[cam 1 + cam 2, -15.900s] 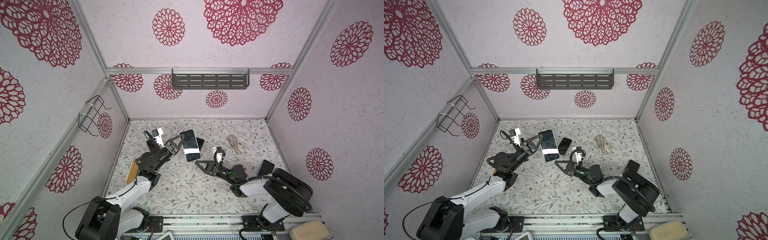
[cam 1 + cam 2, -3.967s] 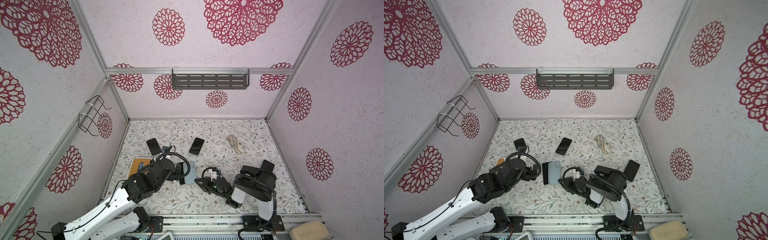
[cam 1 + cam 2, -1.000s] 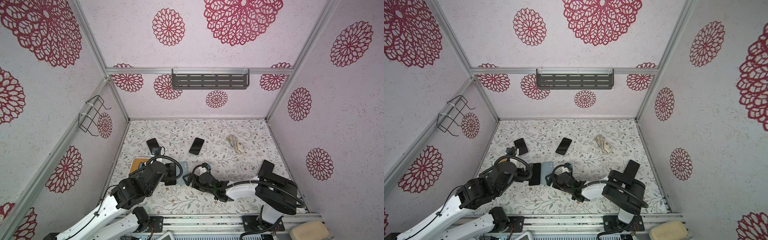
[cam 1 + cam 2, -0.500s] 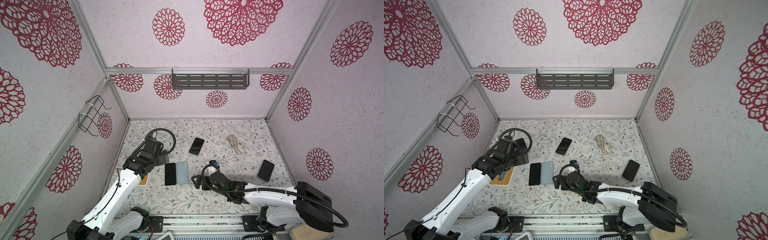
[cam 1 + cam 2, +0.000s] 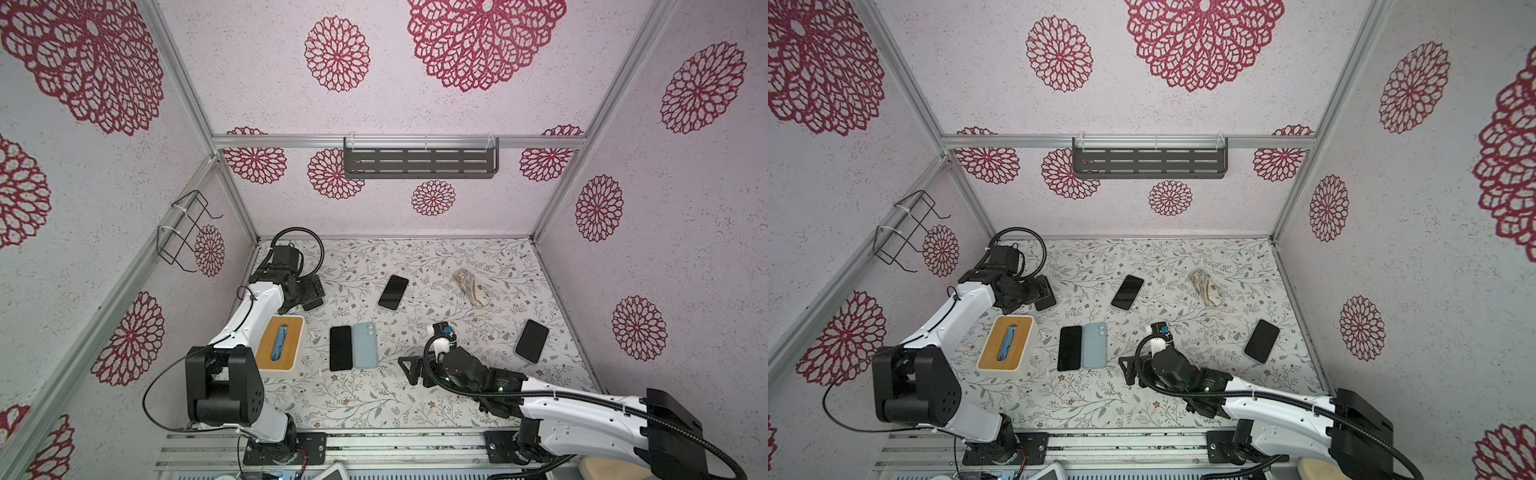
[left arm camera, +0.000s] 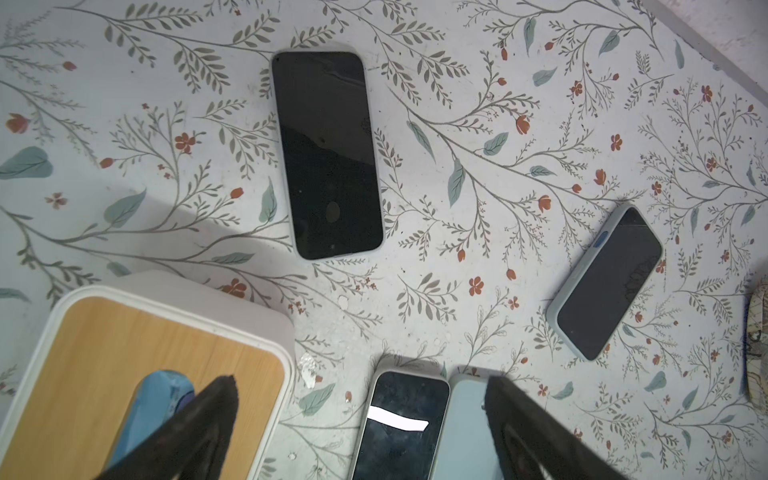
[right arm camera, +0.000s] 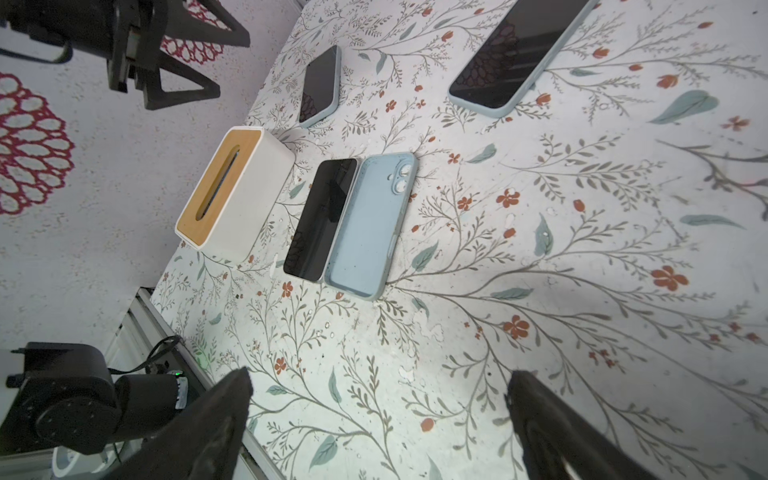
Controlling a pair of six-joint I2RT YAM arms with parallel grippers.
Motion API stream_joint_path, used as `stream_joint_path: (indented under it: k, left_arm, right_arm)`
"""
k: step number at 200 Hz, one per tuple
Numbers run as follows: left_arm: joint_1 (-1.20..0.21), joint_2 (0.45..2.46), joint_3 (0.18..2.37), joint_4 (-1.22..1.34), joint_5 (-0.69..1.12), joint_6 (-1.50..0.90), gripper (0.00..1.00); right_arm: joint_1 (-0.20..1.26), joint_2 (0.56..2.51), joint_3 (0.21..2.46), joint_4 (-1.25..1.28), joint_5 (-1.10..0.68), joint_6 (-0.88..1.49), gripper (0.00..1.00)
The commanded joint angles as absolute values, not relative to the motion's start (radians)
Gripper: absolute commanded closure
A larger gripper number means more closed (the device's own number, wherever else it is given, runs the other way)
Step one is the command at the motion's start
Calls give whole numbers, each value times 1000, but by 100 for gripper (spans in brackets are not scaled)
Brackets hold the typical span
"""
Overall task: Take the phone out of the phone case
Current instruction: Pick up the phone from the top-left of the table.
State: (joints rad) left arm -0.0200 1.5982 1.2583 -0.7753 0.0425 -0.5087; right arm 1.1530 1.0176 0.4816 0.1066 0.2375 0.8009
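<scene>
in a top view, floral table (image 5: pixel 415 407) inside rosette-papered walls; bare phone (image 5: pixel 340 348) touches empty blue phone case (image 5: pixel 365 345), lower centre. left gripper (image 5: pixel 312 291) upper left, right gripper (image 5: pixel 410 369) near the case, both splayed, empty. right wrist view shows the case's camera holes (image 7: pixel 401 176); in the left wrist view a gripper finger hides them.

Tissue box (image 5: pixel 279 347): white, wooden lid.
Back phone (image 5: pixel 393 291): cased, face up.
Right phone (image 5: pixel 531 340): face up.
Left phone (image 6: pixel 328 153): cased, face up.
Wrapper (image 5: pixel 469 286): crumpled, back right.
Shelf (image 5: pixel 419 163): back wall.
Wire basket (image 5: pixel 183 232): left wall.
</scene>
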Motion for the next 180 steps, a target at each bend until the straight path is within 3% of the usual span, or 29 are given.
stream_joint_path:
  k: [1,62,180]
  left_arm:
    - [-10,1675,1335,-778,74,-499,3]
    - [19,1872,1466,-807,70,-558,3]
    - [67,2053,1550,-831,54,-560,3]
  right_arm:
    - [1158,979,471,119,260,756,1]
    - [1158,981,474,129,239,695,1]
    - [1158,942,491,109,258,600,1]
